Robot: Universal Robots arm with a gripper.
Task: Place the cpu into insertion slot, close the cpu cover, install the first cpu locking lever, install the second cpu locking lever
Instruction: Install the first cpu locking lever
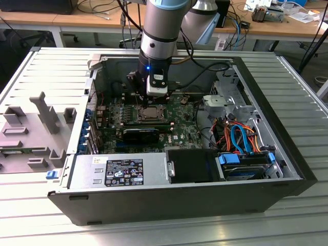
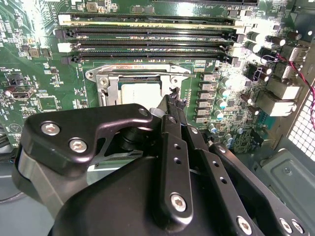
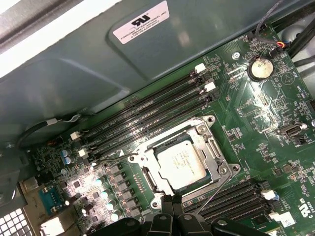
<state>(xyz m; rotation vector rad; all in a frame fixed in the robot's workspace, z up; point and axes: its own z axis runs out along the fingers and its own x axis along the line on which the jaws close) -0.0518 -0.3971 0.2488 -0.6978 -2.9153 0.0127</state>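
The cpu (image 3: 181,164) (image 2: 140,91) (image 1: 152,114), a small silver-topped square, lies in the insertion slot (image 3: 149,178) on the green motherboard. The silvery cpu cover (image 3: 173,139) (image 2: 106,82) lies flat around it, and the chip shows through its window. One thin wire locking lever (image 3: 216,189) runs from the socket's corner toward my fingertips. A second lever (image 3: 120,157) sticks out on the other side. My gripper (image 3: 171,209) (image 2: 170,101) (image 1: 154,100) hangs just above the socket's edge beside the cpu, shut, with nothing seen between its fingers.
Long black memory slots (image 3: 147,118) run beside the socket. A coin battery (image 3: 260,68) sits further off. The case wall (image 3: 98,64) rises close behind. A black card (image 1: 141,134), the power supply (image 1: 118,171), cables (image 1: 238,136) and a drive bay (image 1: 246,164) share the case.
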